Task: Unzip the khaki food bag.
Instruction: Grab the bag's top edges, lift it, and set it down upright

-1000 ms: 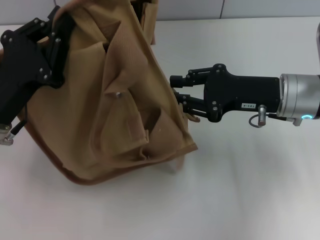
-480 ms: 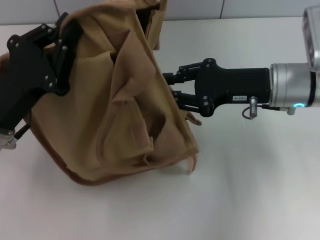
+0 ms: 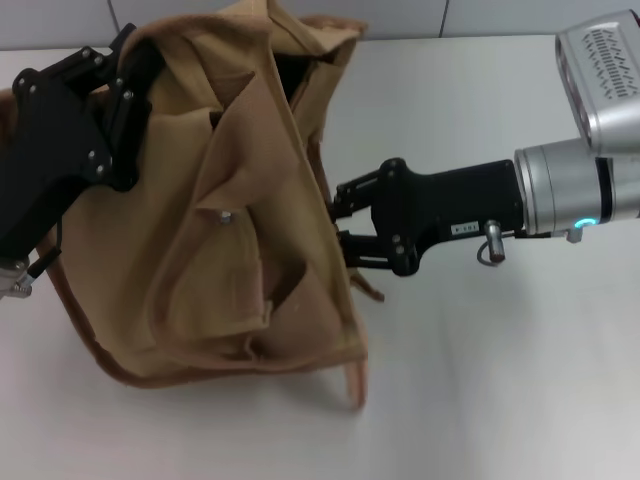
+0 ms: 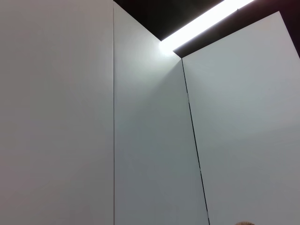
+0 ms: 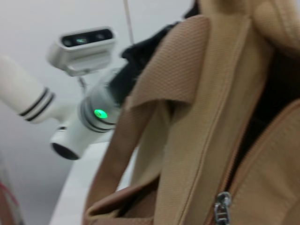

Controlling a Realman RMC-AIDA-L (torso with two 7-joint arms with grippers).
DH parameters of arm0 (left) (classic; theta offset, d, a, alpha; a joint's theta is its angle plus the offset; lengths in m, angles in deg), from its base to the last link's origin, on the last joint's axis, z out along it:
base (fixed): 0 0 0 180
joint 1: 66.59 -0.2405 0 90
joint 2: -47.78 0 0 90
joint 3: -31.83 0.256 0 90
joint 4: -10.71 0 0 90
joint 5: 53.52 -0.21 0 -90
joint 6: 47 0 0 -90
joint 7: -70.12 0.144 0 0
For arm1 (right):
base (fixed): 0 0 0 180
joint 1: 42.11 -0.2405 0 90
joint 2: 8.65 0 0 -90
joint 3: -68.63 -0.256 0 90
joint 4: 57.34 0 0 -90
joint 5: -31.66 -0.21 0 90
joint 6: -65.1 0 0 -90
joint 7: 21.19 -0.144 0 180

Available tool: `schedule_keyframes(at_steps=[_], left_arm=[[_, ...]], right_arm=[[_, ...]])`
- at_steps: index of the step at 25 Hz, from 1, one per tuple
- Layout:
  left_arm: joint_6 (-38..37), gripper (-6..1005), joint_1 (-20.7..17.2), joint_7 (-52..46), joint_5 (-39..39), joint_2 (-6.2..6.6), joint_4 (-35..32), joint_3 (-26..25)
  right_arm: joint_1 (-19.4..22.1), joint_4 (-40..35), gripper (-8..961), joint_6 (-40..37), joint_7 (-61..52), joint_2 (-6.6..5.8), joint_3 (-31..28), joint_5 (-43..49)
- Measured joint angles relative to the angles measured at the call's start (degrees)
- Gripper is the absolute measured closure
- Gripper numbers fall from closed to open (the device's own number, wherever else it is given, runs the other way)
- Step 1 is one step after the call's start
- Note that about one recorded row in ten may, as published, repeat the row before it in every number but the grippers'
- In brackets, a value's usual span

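The bag (image 3: 220, 220) stood tipped and crumpled on the white bench (image 3: 500, 380), toward the robot's left, its top turned to the far side and its front pocket with the snap (image 3: 226, 216) facing the head camera. At the top a dark gap showed between the two khaki edges, so the mouth looked at least partly open; how much of the zipper remained closed could not be read from the head view. In the right wrist view the silver pull (image 5: 222, 206) sat at the foot of a dark slit, tooth line running up beside it, which suggested the pull was partway along or near one end. The left claw (image 3: 128, 75) was at the bag's upper left corner, apparently clenched on fabric to steady it. The right claw (image 3: 338, 222) pressed against the bag's right side; fingertips were hidden by cloth, so I cannot tell whether it held anything. Judgement: unzipping underway, not confirmed complete.
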Motion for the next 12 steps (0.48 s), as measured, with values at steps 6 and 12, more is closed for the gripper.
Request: schedule_keyframes(at_steps=[6,12], left_arm=[[0.29,939,0.17,0.01,0.09,0.0,0.03,-0.01],[0.35,939,0.19,0.14,0.08,0.0,0.03,0.0]], right_arm=[[-0.46,-0.06,658,-3.26,-0.57,0.04,0.34,-0.12],[-0.92,0.44,708,-3.94,-0.69,0.25,1.0,-0.18]])
